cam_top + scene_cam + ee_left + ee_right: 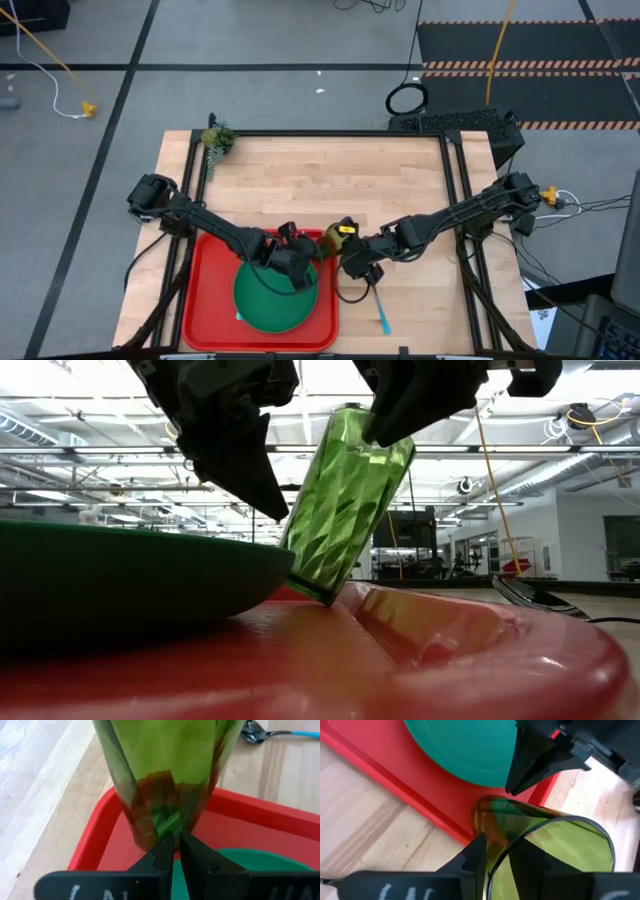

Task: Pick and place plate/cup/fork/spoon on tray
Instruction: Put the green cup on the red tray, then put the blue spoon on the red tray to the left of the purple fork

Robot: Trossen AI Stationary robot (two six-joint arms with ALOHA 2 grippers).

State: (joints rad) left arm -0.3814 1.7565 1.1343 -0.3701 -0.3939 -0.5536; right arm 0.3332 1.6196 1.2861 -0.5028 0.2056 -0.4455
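Observation:
The red tray lies at the table's near left, with the dark-green plate on it. My right gripper holds the olive-green cup, which is tilted over the tray's far right corner. My left gripper is shut, and its tips point at the cup's lower wall, next to the plate. I cannot tell whether they touch the cup. The spoon lies on the table right of the tray. The fork is out of view. My right gripper holds the cup by its open rim, one finger outside the wall and one inside the cup. The fingers come from above, slanting from the table's right. The cup leans with its bottom edge on the tray floor just inside the rim.
A green plant sprig sits at the table's far left corner. The spoon's dark bowl lies close to the tray's right rim. Bare wood lies beyond the tray toward the far edge and to the right.

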